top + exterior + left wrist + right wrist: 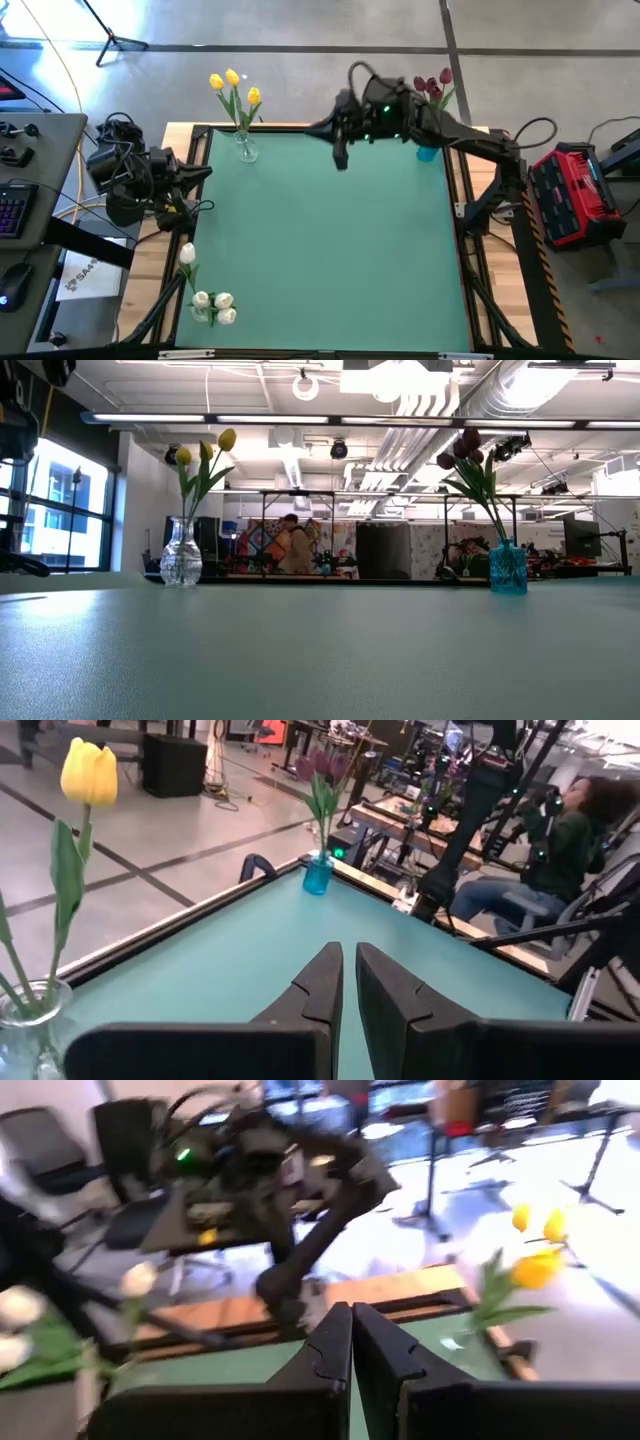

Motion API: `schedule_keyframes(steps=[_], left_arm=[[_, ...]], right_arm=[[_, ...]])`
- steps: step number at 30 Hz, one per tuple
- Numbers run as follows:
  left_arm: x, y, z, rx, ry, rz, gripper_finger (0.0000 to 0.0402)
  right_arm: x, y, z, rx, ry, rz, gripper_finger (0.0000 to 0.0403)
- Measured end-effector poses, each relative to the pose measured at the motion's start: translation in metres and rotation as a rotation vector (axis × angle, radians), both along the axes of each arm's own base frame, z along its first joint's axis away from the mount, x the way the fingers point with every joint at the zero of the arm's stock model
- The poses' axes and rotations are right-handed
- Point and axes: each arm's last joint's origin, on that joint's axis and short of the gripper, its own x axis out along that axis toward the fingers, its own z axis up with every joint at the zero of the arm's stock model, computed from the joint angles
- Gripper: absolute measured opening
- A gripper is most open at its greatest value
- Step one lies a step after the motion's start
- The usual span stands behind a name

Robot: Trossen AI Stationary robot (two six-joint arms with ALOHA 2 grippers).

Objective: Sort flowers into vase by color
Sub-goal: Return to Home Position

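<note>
judging by the layout, sorting looks done and homing is in hand: slim-stemmed yellow tulips (232,84) in a clear bulbous glass vase (246,151) far left, dark red tulips (433,84) in a small blue glass vase (427,153) far right, white tulips (213,303) bunched near left. right gripper (341,158), clenched on nothing, hangs over the far edge and needs folding back; left gripper (205,172), clenched empty, sits parked left. matte teal tabletop (320,250).

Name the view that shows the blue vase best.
Low view: the blue vase stands whole, side-on, holding dark red tulips. High view: a sliver beside the right arm. Left wrist: far off. Right wrist: absent.
</note>
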Motion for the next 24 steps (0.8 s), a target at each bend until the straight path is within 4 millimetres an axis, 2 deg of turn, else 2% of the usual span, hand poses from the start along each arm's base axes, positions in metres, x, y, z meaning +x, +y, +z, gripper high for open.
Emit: schedule_keyframes(steps=[6, 13, 20, 24], left_arm=[[-0.001, 0.002, -0.01, 0.032, 0.005, 0.003, 0.0018], [-0.003, 0.005, -0.012, 0.03, -0.017, 0.019, 0.0018], [-0.003, 0.006, -0.011, 0.055, -0.016, 0.023, 0.0018], [-0.002, 0.004, -0.01, 0.027, -0.024, 0.008, 0.0018]], right_arm=[[-0.037, -0.018, 0.025, -0.067, -0.051, -0.096, 0.0], [-0.072, -0.024, 0.032, -0.08, 0.032, -0.168, 0.0], [-0.091, -0.01, 0.046, -0.069, -0.019, -0.153, 0.0], [-0.103, 0.012, 0.066, -0.077, -0.153, -0.087, 0.0]])
